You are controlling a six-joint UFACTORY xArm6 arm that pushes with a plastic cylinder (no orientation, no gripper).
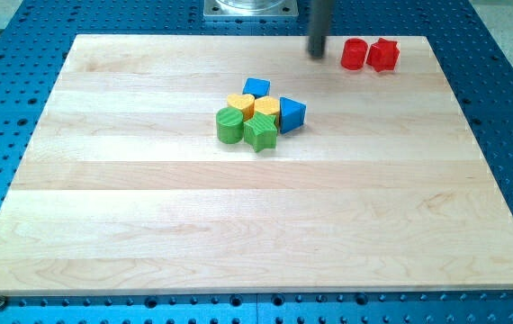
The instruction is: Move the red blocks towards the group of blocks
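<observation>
Red blocks sit at the board's top right: red cylinder (pixel 354 54) and red star (pixel 383 55) touching side by side, star at 3 o'clock of the cylinder. Both close to the board (pixel 148 225) top edge, star nearer the right corner. The rod's tip (pixel 317 55) is just beside the cylinder at its 9 o'clock, small gap, not touching. No jaws on this arm, only the rod.

Group is near centre, at about 8 o'clock from the reds, well apart. Packed tight: blue cube (pixel 256 87) at 12, yellow heart (pixel 240 105) and yellow block (pixel 266 110) mid, blue block (pixel 292 114) at 3, green cylinder (pixel 229 125) at 8, green star (pixel 260 132) at 6.

Bare wood lies between reds and group. Lower half of board is open out to the left, right and bottom edges.
</observation>
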